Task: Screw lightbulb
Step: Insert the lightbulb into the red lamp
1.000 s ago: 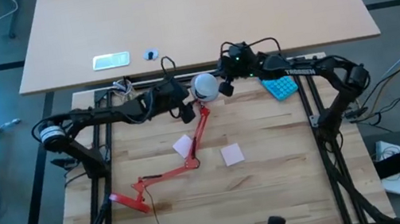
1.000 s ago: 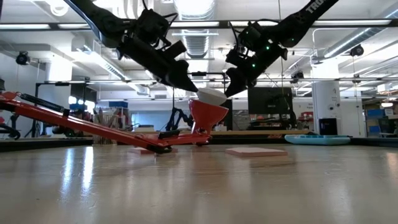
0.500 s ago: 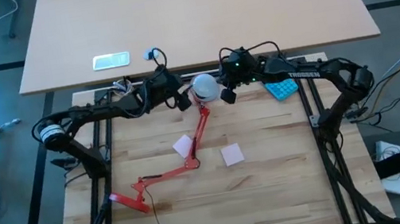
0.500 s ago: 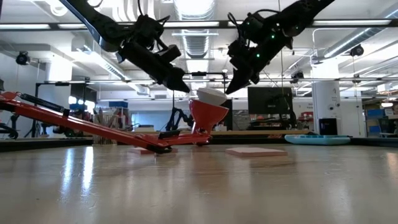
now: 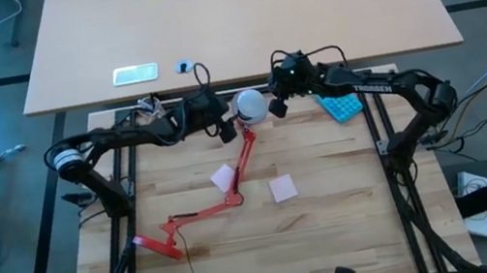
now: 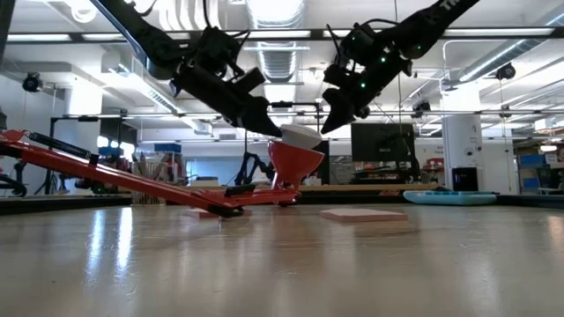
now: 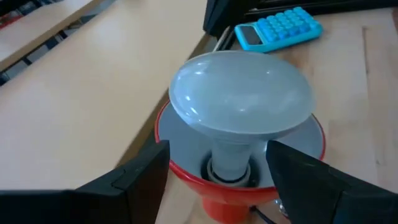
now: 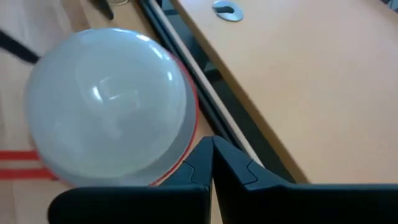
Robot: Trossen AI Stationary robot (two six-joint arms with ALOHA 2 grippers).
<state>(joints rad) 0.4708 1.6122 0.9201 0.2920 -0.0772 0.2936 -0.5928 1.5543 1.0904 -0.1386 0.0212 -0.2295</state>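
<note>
Nearest the low camera lies bare wooden table (image 6: 282, 264), then a pink sticky note (image 6: 363, 214) flat on it, with a second pink note (image 5: 223, 177) beside the lamp arm in the high view. Past them the red lamp (image 5: 232, 189) stretches across the boards, its jointed arm rising to a red shade (image 6: 293, 162) that faces upward. Seated in that shade is the lightbulb (image 7: 241, 99), dome up, its narrow neck going down into the socket (how far it is threaded in cannot be told). On one side of the shade, the left gripper (image 7: 217, 177) stands with its jaws spread wide either side of the bulb's neck, holding nothing. On the other side, the right gripper (image 8: 212, 163) hangs just beside the dome with its fingers pressed together, empty. Farther back a blue calculator (image 5: 341, 105) rests near the table's far edge, and beyond it stands a pale desk (image 5: 235, 20).
</note>
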